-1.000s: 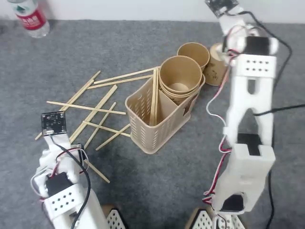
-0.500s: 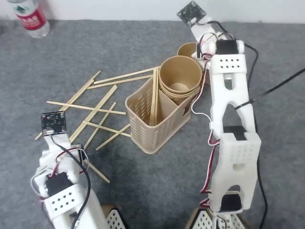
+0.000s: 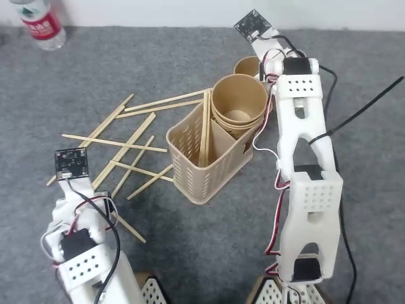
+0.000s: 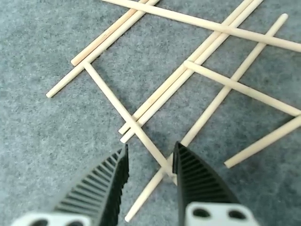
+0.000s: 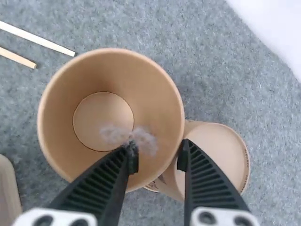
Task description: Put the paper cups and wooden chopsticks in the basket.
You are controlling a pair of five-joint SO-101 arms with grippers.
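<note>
As the part-open, empty right pincer straddles the rim of the paper cup beyond the basket, its light, crushable wall likely needs a gentle pinch.

This looks like a robotics lab bench. The left arm and right arm are white printed shells, each topped by a bare circuit board. They stand on a grey felt mat, with a plain white wall at the far edge and a plastic bottle at the far left.
</note>
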